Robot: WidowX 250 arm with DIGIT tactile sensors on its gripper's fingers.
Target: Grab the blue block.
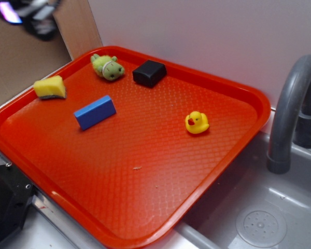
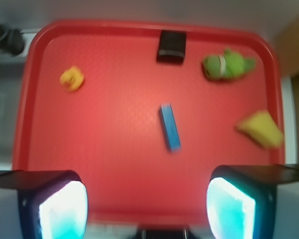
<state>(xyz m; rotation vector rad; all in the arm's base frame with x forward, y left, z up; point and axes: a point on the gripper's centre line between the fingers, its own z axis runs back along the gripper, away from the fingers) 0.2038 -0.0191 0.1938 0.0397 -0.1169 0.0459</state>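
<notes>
Exterior view shows a red tray (image 1: pixel 233 150) set beside a grey sink (image 1: pixel 259 223) with a curved grey faucet (image 1: pixel 290 104). Taking the black block (image 1: pixel 149 73) at the tray's far rim as the landmark: the blue block (image 1: pixel 95 112) lies nearer the camera and to the left of it, well apart, standing on its long narrow side on the tray with nothing touching it. A green plush toy (image 1: pixel 108 67) sits just left of the black block, near the same far rim. A yellow wedge of sponge (image 1: pixel 50 87) lies farther left still, close to the tray's left edge. A yellow duck (image 1: pixel 197 123) stands to the right of and nearer than the black block, well apart from the blue block.

The wrist view looks straight down on the tray from high above. The gripper (image 2: pixel 147 209) hangs over the tray's near edge, its two fingers (image 2: pixel 60 204) spread wide, nothing between them. In this view the blue block (image 2: pixel 170 127) lies below the black block (image 2: pixel 171 47), about at the tray's middle, its long side running almost toward the camera. The picture is blurred.
</notes>
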